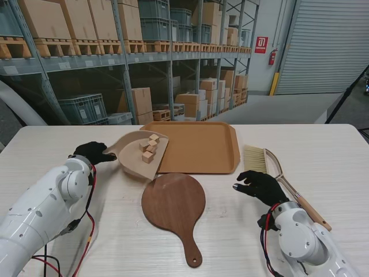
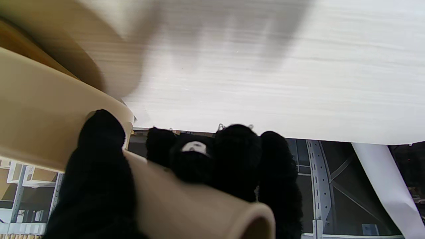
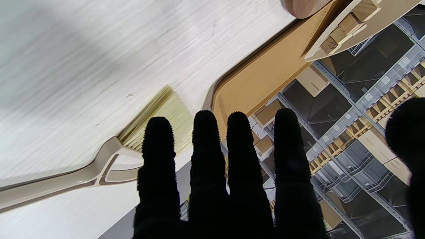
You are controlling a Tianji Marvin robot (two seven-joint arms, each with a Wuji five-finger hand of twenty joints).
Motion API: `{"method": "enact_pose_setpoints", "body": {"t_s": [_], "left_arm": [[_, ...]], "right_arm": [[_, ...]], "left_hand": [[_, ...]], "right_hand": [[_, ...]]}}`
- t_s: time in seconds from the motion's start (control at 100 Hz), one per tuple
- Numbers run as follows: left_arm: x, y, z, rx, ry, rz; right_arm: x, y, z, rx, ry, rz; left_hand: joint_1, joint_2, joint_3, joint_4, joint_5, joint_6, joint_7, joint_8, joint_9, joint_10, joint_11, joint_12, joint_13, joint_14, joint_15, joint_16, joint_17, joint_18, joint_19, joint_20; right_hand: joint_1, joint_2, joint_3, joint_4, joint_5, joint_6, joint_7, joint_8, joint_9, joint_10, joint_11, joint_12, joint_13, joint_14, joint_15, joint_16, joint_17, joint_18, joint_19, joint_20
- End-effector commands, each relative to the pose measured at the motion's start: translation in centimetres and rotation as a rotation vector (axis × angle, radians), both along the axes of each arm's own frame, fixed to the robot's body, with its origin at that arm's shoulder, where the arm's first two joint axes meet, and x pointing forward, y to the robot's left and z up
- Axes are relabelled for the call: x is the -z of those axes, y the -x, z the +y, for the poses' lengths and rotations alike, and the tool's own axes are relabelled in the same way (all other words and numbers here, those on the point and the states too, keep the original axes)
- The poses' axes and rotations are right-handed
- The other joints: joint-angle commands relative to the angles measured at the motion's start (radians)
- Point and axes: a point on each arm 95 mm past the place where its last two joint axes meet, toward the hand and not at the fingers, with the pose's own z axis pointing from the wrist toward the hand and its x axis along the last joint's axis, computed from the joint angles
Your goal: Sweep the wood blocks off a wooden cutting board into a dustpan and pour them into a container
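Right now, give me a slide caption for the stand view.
Left hand tips the dustpan of blocks over the tray; right hand open beside the brush.

Bare table (image 1: 323,150) beyond brush (image 1: 271,167), right side

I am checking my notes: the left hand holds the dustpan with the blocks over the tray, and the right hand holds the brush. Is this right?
Not quite. The right hand is open and holds nothing; the brush lies on the table beside it, as the stand view shows. The rest stands: the left hand holds the dustpan with the blocks over the tray.
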Motion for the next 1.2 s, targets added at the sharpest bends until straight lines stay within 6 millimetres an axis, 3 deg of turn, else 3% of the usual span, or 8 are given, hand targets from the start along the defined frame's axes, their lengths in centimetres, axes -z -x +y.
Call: {"method": "enact_pose_setpoints", "body": {"t_s": [0.0, 0.31, 0.77, 1.19], "left_arm": [[-1.6, -1.0, -0.4, 0.004, 0.0, -0.014], [-2.9, -2.4, -0.9, 0.022, -0.058, -0.025], [-4.1, -2.3, -0.5, 0.073, -0.214, -0.037], [-4.7, -2.1, 0.0, 0.118, -0.254, -0.052]], "right_arm": [[0.4, 0.2, 0.3, -0.015, -0.004, 0.018], [0.5, 0.2, 0.5, -0.019, -0.014, 0.021], [0.6, 0.1, 0.7, -0.023, -0.022, 0.023], [0.6, 0.0, 0.8, -0.018, -0.03, 0.021]], "left_hand": [[0.132, 0.218, 0.078, -0.004, 0.062, 0.023, 0.075, 0.01, 0.063, -0.071, 0.093, 0.003, 0.041, -0.094, 0.009, -0.015, -0.011, 0.003, 0.015, 0.027], [0.136, 0.213, 0.078, -0.002, 0.063, 0.027, 0.077, 0.004, 0.063, -0.074, 0.091, -0.001, 0.045, -0.098, 0.007, -0.019, -0.007, 0.006, 0.017, 0.028], [0.145, 0.207, 0.081, 0.002, 0.067, 0.035, 0.077, -0.003, 0.069, -0.077, 0.089, -0.009, 0.053, -0.104, 0.005, -0.027, 0.002, 0.009, 0.023, 0.03], [0.144, 0.205, 0.081, 0.002, 0.067, 0.038, 0.076, -0.007, 0.069, -0.077, 0.089, -0.012, 0.054, -0.107, 0.003, -0.032, 0.001, 0.004, 0.023, 0.029]], "right_hand": [[0.014, 0.013, -0.026, 0.016, 0.033, -0.009, 0.016, 0.013, 0.019, -0.005, 0.018, 0.011, 0.032, -0.003, 0.02, 0.022, 0.006, 0.037, 0.015, 0.023], [0.018, 0.013, -0.027, 0.017, 0.04, -0.008, 0.017, 0.015, 0.019, -0.004, 0.018, 0.011, 0.032, -0.002, 0.019, 0.022, 0.005, 0.037, 0.015, 0.022], [0.023, 0.009, -0.028, 0.017, 0.055, -0.005, 0.022, 0.02, 0.023, -0.004, 0.018, 0.011, 0.036, -0.001, 0.021, 0.023, 0.007, 0.037, 0.016, 0.022], [0.024, 0.01, -0.028, 0.017, 0.052, -0.006, 0.02, 0.023, 0.024, -0.004, 0.018, 0.011, 0.037, 0.0, 0.021, 0.023, 0.007, 0.038, 0.016, 0.021]]}}
